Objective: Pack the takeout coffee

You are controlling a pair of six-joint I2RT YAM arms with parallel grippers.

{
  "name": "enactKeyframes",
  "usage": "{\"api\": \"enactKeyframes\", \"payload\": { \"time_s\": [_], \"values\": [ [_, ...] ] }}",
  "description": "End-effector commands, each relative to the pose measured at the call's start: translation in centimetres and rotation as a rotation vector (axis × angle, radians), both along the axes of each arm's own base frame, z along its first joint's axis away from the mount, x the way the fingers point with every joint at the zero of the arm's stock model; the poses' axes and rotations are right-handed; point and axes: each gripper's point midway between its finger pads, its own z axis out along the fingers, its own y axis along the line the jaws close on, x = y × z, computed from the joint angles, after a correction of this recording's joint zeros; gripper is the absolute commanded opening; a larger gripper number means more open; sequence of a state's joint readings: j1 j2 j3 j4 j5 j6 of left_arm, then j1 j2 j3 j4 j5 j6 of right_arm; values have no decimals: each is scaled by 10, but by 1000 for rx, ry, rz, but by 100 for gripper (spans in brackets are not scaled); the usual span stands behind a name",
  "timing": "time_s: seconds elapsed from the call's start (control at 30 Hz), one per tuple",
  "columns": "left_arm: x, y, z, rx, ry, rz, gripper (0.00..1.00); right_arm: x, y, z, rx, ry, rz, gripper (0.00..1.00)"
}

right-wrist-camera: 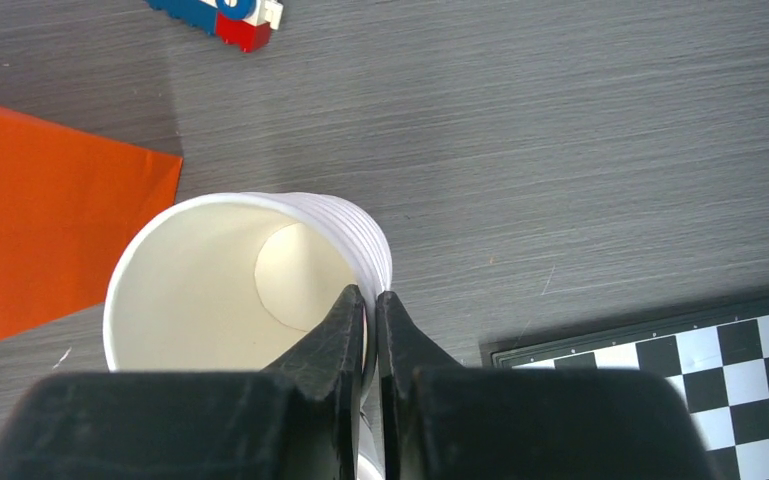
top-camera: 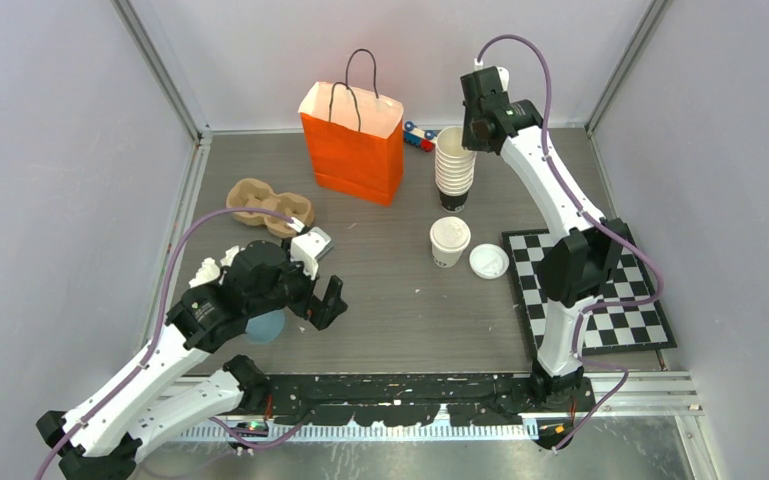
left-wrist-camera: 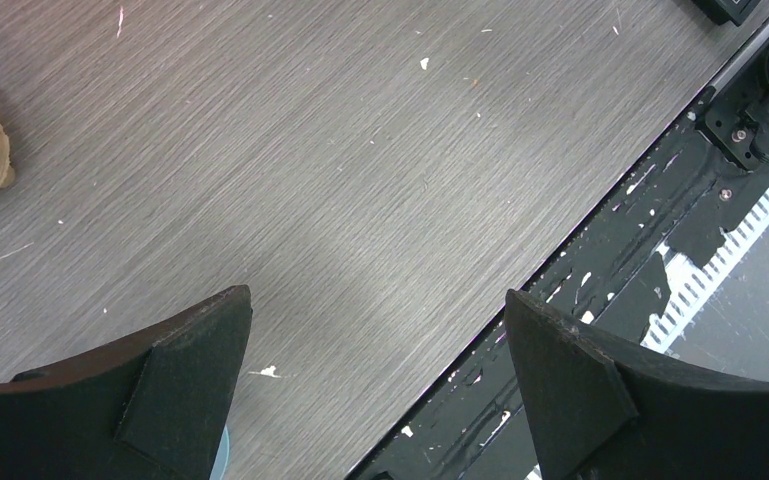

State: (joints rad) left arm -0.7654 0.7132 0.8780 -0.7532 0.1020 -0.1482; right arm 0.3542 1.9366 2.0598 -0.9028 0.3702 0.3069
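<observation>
Left tool (left-wrist-camera: 375, 300) wide open, right tool (right-wrist-camera: 371, 300) pinched closed

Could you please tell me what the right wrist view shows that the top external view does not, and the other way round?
Only the right wrist: the round bottom inside the top cup, and the right gripper shut on its rim, one finger inside, one outside. Only the top external: the lidded cup, a loose lid, the cardboard carrier and the left arm. Both: the orange bag, the stack of cups, the chessboard and the toy block.
</observation>
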Motion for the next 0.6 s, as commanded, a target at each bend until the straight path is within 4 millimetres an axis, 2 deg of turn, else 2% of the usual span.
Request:
{"api": "enactKeyframes", "payload": {
  "time_s": [0.0,0.03,0.1,0.17,0.4,0.57],
  "values": [
    [1,-4,4,-12,-21,-22,100,5,-3,45,17,-112,-12,10],
    [1,-4,4,-13,-21,-23,100,4,-2,48,27,-118,-13,11],
    [1,-4,4,-13,-22,-21,100,4,-2,51,40,-125,-18,23],
    [1,-4,4,-14,-22,-23,100,5,0,49,40,-118,-13,30],
    [1,-4,3,-11,-19,-22,100,6,2,30,17,-53,2,31],
    [1,-4,2,-8,-19,-20,100,7,1,31,7,-51,5,27]
  ]
}}
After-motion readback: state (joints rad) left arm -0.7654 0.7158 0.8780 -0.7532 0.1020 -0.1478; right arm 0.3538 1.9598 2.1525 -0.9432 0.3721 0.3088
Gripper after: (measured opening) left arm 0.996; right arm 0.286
